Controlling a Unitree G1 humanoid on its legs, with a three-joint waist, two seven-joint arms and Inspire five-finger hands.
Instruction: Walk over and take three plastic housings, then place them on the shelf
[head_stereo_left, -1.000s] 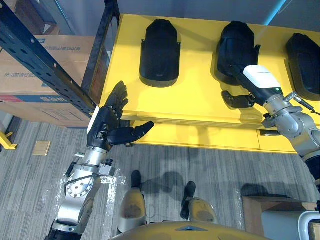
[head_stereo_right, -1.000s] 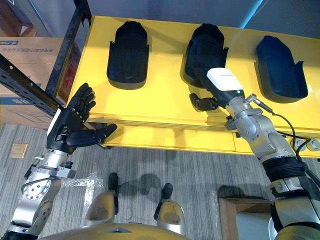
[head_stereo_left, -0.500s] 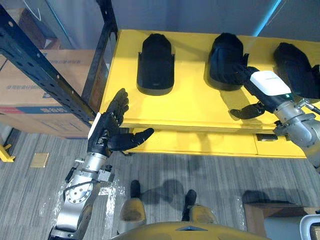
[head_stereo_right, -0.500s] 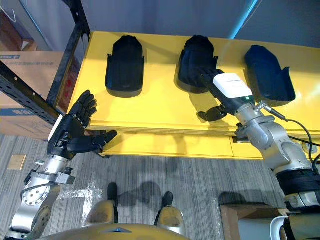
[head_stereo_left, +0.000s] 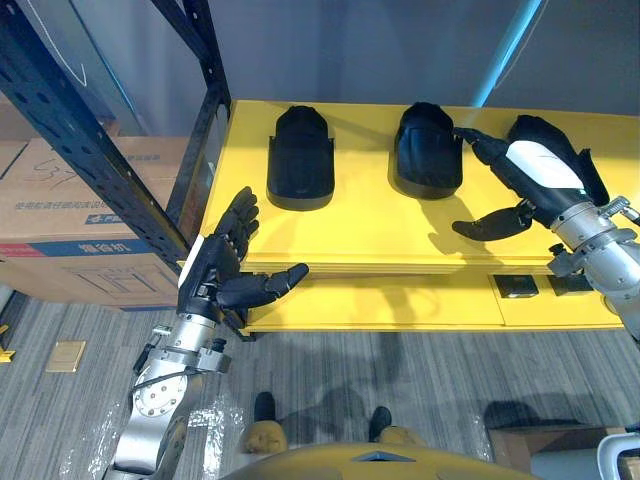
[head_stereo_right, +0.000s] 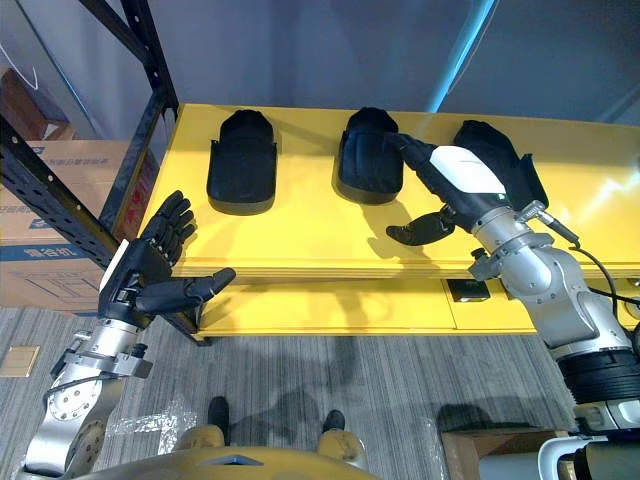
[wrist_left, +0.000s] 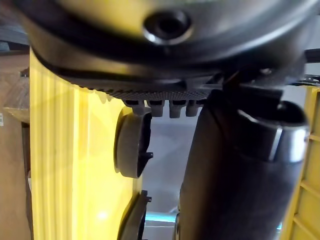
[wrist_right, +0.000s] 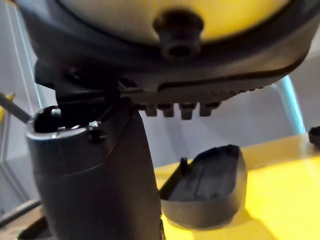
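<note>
Housings: left black plastic housing (head_stereo_left: 301, 158), middle black plastic housing (head_stereo_left: 428, 150) and right black plastic housing (head_stereo_right: 516, 166) lie apart in a row on the flat yellow table top (head_stereo_left: 370, 225).
Right hand (head_stereo_left: 528, 168): fingers straight, thumb spread, empty, above the right housing, fingertips near the middle one.
Left hand (head_stereo_left: 214, 268): spread flat, empty, at the table's front left corner.
Rack: dark steel upright (head_stereo_left: 92, 160) beside the table's left edge.

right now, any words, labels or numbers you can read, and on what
Boxes: blue print on the front, too small to read.
Plates on the table's front edge: nothing legible.
Housings: no print to be seen.
Table: no print to be seen on its top.
</note>
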